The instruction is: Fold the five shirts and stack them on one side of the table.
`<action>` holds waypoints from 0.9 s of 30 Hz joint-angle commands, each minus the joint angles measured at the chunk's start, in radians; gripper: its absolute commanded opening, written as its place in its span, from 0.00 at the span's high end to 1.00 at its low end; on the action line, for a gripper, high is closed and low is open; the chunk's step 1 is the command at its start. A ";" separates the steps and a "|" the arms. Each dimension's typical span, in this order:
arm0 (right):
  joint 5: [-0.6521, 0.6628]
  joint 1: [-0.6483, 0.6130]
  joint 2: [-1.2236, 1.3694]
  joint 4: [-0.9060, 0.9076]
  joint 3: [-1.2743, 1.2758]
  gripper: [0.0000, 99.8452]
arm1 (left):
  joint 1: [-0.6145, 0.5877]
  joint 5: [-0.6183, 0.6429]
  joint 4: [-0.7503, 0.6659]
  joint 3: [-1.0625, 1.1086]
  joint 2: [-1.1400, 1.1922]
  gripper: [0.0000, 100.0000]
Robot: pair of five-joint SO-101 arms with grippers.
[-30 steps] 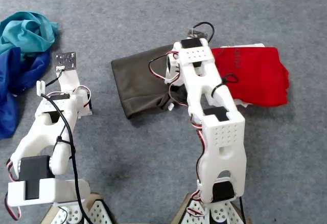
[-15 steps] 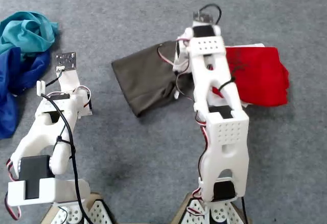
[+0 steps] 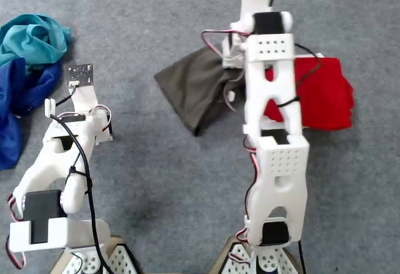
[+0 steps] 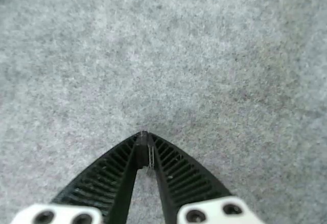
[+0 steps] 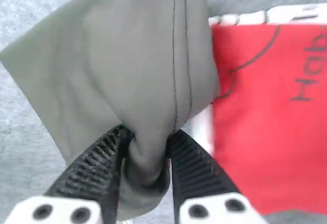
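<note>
1. The right gripper (image 5: 147, 134) pinches a bunched fold of the brown shirt (image 3: 194, 92), beside the folded red shirt (image 3: 315, 92).
2. The left gripper (image 4: 143, 134) is clenched, empty, over the table (image 4: 204, 55).
3. A teal shirt (image 3: 34, 39) and a blue shirt (image 3: 19, 99) lie heaped together at the left.

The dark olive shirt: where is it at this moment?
In the high view the dark olive shirt is mid-table, left of the red shirt, one edge pinched in the right tool.
</note>
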 commanded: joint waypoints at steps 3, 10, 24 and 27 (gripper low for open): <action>0.141 0.146 -0.013 0.008 -0.091 0.99 | -0.008 -0.003 0.005 -0.047 -0.006 0.97; 0.285 0.345 -0.015 0.008 -0.171 0.99 | -0.008 -0.005 0.005 -0.047 -0.006 0.97; 0.344 0.542 -0.013 0.009 -0.120 0.99 | -0.008 -0.005 0.005 -0.047 -0.006 0.97; 0.344 0.542 -0.013 0.009 -0.094 0.99 | -0.008 -0.005 0.005 -0.047 -0.006 0.97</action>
